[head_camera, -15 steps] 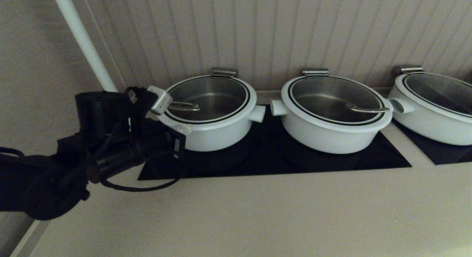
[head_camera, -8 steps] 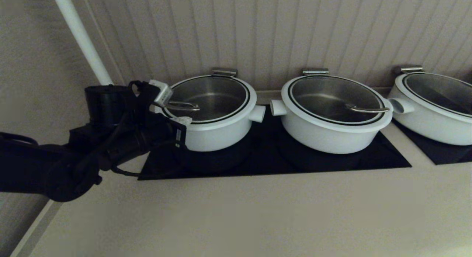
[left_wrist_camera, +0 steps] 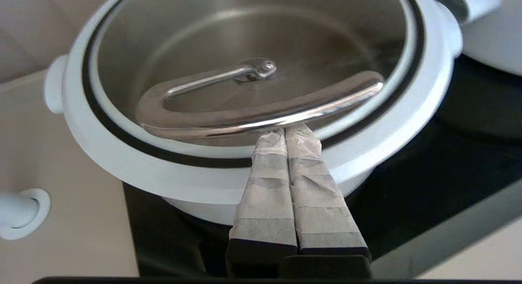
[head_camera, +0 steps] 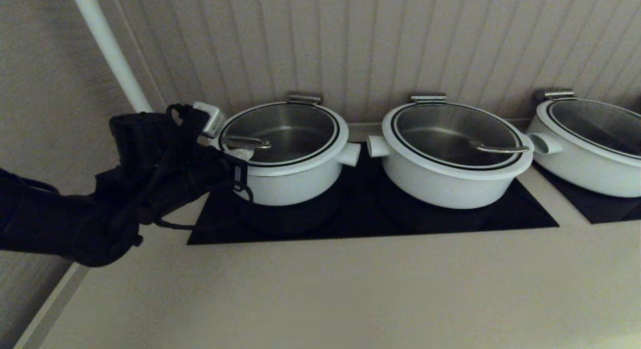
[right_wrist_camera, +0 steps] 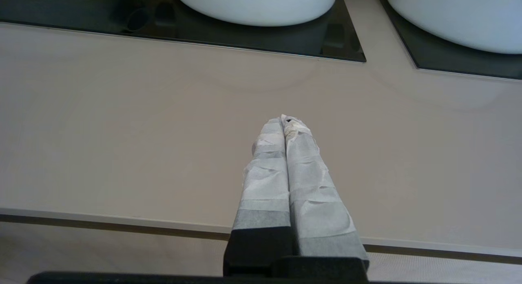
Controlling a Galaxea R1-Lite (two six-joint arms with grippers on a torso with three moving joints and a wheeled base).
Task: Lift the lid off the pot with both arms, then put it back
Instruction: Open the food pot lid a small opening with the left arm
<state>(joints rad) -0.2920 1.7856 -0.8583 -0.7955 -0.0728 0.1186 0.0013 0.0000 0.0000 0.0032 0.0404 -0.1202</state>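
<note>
Jaws of left gripper (left_wrist_camera: 285, 133) together under lid handle (left_wrist_camera: 261, 113) of leftmost pot (head_camera: 295, 181); right gripper (right_wrist_camera: 287, 121) likewise together over counter (right_wrist_camera: 122, 133).

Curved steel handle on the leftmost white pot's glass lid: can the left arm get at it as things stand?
Probably yes. The left gripper sits with its jaws shut, tips right under the curved steel handle, nothing between; it need not open to hook the handle from below.

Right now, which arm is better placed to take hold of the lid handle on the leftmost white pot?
Left. The left gripper, jaws shut, has its tips under the curved steel lid handle. The right gripper hangs over the bare beige counter.
</note>
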